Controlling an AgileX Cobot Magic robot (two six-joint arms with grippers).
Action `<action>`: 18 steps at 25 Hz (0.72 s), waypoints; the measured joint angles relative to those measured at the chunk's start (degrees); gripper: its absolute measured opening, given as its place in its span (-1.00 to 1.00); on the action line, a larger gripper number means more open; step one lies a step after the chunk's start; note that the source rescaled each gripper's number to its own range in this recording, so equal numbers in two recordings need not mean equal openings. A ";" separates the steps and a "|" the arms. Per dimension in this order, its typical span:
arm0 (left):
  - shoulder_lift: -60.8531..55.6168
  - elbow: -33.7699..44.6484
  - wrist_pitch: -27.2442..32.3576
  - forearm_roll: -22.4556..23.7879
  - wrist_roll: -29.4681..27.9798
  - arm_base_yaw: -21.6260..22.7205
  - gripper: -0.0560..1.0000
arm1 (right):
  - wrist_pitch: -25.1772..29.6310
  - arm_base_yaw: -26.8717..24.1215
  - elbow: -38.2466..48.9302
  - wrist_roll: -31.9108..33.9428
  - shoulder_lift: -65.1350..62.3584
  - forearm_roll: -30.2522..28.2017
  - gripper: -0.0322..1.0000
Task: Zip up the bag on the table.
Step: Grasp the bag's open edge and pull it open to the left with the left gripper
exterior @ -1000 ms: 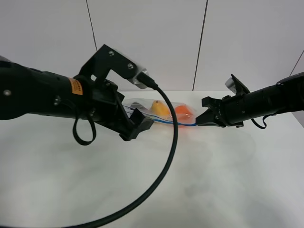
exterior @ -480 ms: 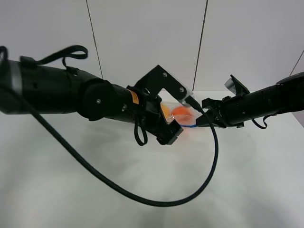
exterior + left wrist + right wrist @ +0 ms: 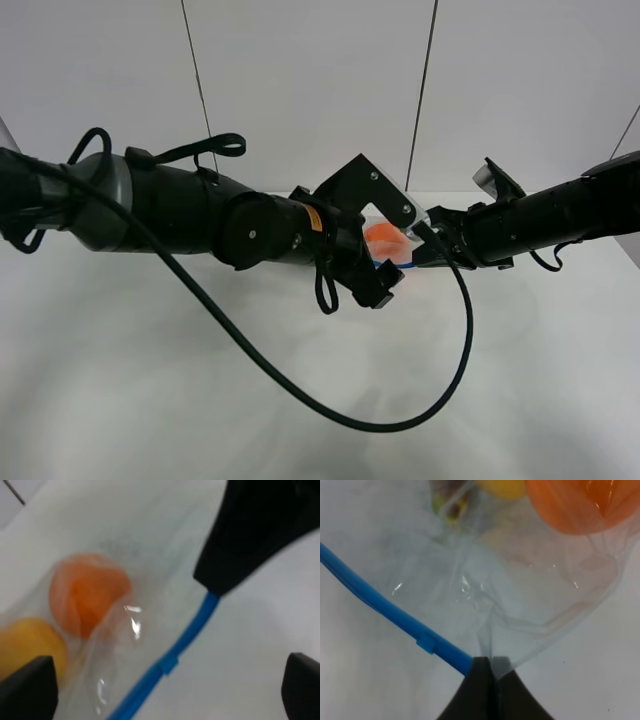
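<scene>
From high up, the bag lies on the tabletop, far side. My left wrist shows my left gripper spread wide over the blue zip strip. My right wrist shows my right gripper clamped on the bag's corner.

the bag is thin clear plastic film, crinkled and glossy, with small white glints along its folds. its zip strip is smooth blue plastic with a dull sheen. the orange looks matt through the film. the table is smooth white, softly sheened. the right gripper looks like matt black plastic; the cable is smooth, slightly shiny black.
</scene>
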 joint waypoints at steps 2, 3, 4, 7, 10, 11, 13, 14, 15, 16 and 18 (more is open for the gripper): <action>0.77 -1.43 0.00 0.00 0.13 -0.27 1.00 | 0.14 0.00 0.00 0.00 0.00 -0.01 -0.94; 1.30 -2.02 -0.04 0.00 0.48 -0.51 1.00 | 0.36 0.00 0.00 0.00 0.00 -0.01 -0.94; 1.69 -2.41 -0.07 0.00 1.26 -1.01 1.00 | 0.44 0.00 0.00 0.00 0.00 -0.12 -0.94; 3.25 -2.87 -0.32 0.00 4.52 -2.54 1.00 | 0.63 0.00 0.00 0.00 0.00 -0.24 -0.94; 4.67 -2.92 -0.37 0.00 7.45 -3.03 1.00 | 0.75 0.00 0.00 0.00 0.00 -0.43 -0.94; 5.10 -2.92 -0.37 0.00 8.25 -3.03 1.00 | 0.75 0.00 0.00 0.00 0.00 -0.43 -0.94; 6.11 -2.92 -0.43 0.00 9.89 -2.79 1.00 | 0.75 0.00 0.00 0.00 0.00 -0.50 -0.94; 6.63 -2.92 -0.48 0.00 10.54 -2.72 1.00 | 0.75 0.00 0.00 0.00 0.00 -0.56 -0.94; 6.97 -2.92 -0.55 0.00 11.14 -2.72 1.00 | 0.75 0.00 0.00 0.00 0.00 -0.62 -0.94; 7.41 -2.92 -0.81 0.00 11.59 -2.72 1.00 | 0.75 0.00 0.00 0.00 0.00 -0.67 -0.94; 7.94 -2.92 -1.19 0.00 11.89 -2.72 1.00 | 0.75 0.00 0.00 0.00 0.00 -0.82 -0.94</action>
